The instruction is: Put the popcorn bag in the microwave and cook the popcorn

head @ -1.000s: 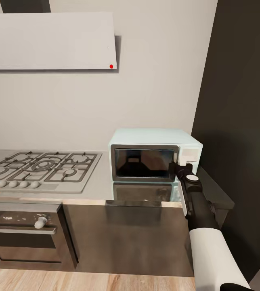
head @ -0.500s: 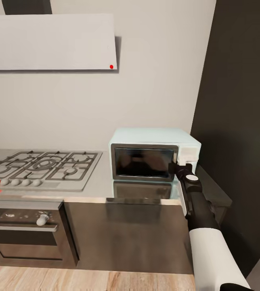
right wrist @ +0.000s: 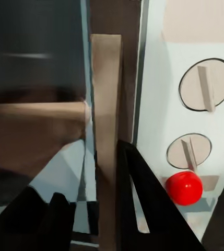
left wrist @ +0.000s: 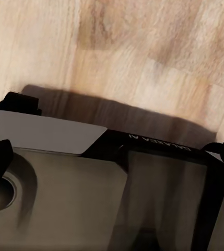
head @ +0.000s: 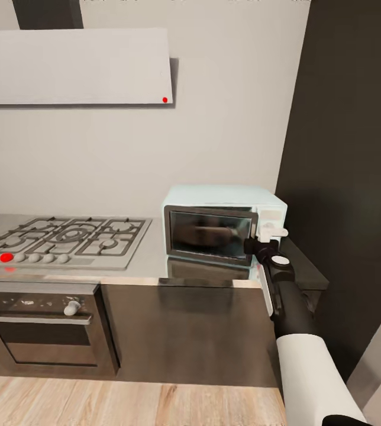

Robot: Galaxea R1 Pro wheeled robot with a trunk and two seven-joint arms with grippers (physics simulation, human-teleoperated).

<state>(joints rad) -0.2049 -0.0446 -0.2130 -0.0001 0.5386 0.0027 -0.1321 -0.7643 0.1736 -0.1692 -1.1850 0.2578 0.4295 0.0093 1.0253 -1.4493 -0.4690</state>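
The microwave (head: 223,228) sits at the right end of the bench (head: 149,260), beside the hob (head: 66,234) and hard against a tall dark cabinet (head: 350,177). Its door stands slightly ajar, swung out at the handle side, which fits the task: the oven must be open before anything goes in. The right gripper (head: 260,245) reaches to that edge, by the control panel. In the right wrist view the door handle (right wrist: 105,136) runs between the two dark fingers (right wrist: 143,204), which sit narrow about it, apparently gripping it to pull, with the two knobs (right wrist: 204,86) and the red dot (right wrist: 184,187) just beside. The left arm hangs low over the wood floor (left wrist: 143,57); whether its fingers are wide or closed I cannot tell. The popcorn bag is not visible on the stretch of bench in view.
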